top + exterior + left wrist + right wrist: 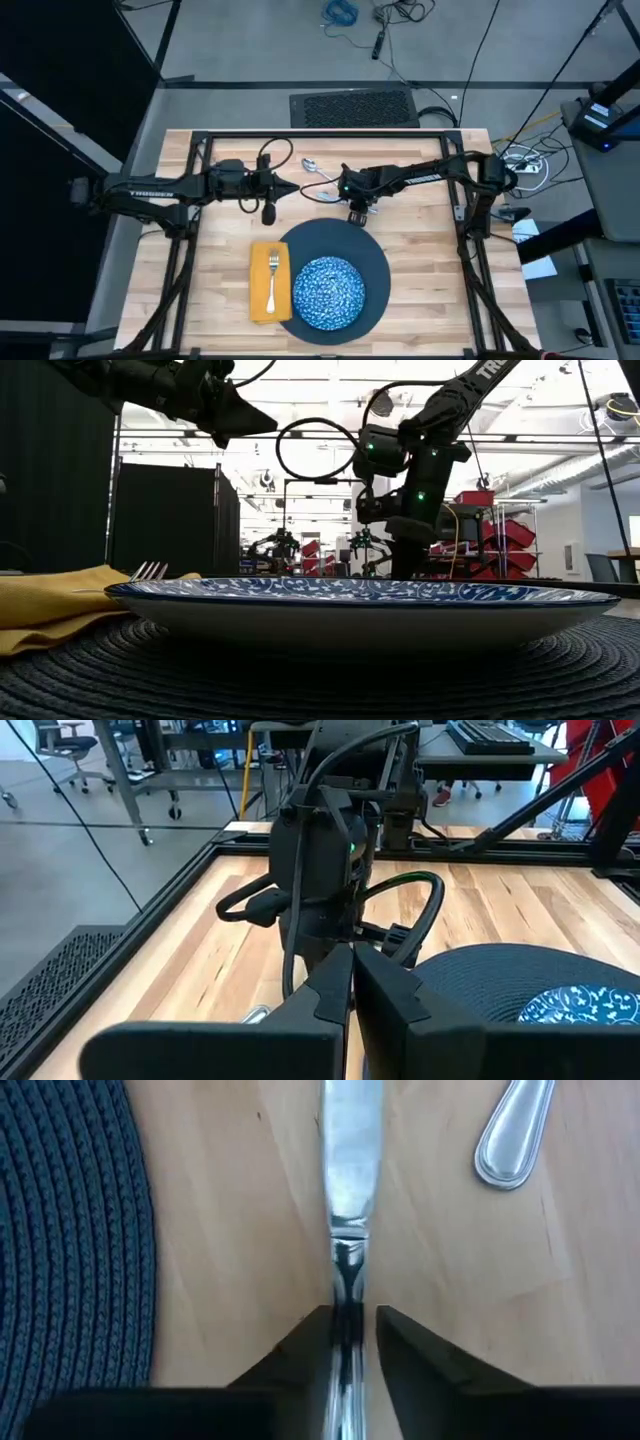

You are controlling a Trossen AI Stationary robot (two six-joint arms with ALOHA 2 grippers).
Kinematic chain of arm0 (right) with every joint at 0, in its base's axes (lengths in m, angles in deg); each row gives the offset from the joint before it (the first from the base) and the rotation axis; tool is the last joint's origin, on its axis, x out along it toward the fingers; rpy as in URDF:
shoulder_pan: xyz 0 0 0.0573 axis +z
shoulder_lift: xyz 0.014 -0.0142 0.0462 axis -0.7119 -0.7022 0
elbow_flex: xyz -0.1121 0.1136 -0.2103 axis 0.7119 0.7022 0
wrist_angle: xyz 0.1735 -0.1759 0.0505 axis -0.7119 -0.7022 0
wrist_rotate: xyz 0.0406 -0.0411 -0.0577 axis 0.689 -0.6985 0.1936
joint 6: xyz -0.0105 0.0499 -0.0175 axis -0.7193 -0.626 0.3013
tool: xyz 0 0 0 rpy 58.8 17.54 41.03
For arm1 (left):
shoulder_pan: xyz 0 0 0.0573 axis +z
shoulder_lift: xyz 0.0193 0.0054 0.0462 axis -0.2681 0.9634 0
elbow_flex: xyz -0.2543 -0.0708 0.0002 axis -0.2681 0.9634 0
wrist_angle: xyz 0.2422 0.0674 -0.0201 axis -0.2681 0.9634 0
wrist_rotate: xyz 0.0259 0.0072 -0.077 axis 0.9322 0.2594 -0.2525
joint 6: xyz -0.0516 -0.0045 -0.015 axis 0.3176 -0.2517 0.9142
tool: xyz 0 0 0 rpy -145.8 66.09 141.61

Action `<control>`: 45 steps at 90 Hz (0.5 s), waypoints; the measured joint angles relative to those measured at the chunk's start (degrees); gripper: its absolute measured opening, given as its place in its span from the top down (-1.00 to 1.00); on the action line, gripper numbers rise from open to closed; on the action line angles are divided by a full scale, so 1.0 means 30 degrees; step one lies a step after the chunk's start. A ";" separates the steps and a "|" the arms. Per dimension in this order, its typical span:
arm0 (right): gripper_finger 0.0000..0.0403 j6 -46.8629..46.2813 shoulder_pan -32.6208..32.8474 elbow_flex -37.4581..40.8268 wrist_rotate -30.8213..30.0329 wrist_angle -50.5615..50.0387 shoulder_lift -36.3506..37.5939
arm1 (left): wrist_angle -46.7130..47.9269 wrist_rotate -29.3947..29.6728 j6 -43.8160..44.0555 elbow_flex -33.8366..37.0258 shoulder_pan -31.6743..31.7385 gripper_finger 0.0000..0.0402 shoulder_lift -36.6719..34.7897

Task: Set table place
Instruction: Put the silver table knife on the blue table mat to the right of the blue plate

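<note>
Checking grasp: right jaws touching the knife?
Not gripping yet. Right wrist view shows the right gripper with both jaws open around the knife handle, a gap at the right jaw.

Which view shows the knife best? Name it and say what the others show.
The right wrist view: the knife lies on the bare table, its handle between the right hand's fingers, with a spoon handle beside it. The high view shows the knife's ends sticking out from under that hand. The low and left wrist views show no knife.

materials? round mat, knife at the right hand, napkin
Round mat: dark blue woven cord, seemingly; ribbed braided rows show.
Knife: polished metal, likely steel; mirror sheen. Right hand is open around its handle.
Napkin: mustard-yellow cloth, matte, soft folds.
</note>
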 joint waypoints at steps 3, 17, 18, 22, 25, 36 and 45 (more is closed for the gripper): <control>0.78 -0.0009 0.0000 0.0000 0.0000 -0.0002 0.0000 | 0.0000 0.0000 0.0000 0.0000 0.0000 1.00 0.0000; 0.88 -0.0248 0.0000 -0.0022 -0.0007 0.0027 0.0015 | 0.0000 0.0000 0.0000 0.0000 0.0002 1.00 0.0000; 0.88 -0.0253 0.0000 -0.0022 -0.0007 0.0027 0.0015 | 0.0000 0.0000 0.0000 0.0000 0.0000 1.00 0.0000; 0.88 -0.0246 0.0000 -0.0040 -0.0004 -0.0006 0.0047 | 0.0000 0.0000 0.0000 0.0000 0.0000 1.00 0.0000; 0.88 -0.0246 0.0000 -0.0051 0.0000 -0.0036 0.0051 | 0.0000 -0.0002 0.0000 0.0000 0.0002 1.00 0.0000; 0.96 -0.0238 0.0000 -0.0066 0.0002 -0.0082 0.0058 | 0.0000 0.0000 0.0000 0.0000 0.0000 1.00 0.0000; 0.99 -0.0238 0.0000 -0.0066 0.0072 -0.0096 0.0066 | 0.0000 0.0000 0.0000 0.0000 0.0000 1.00 0.0000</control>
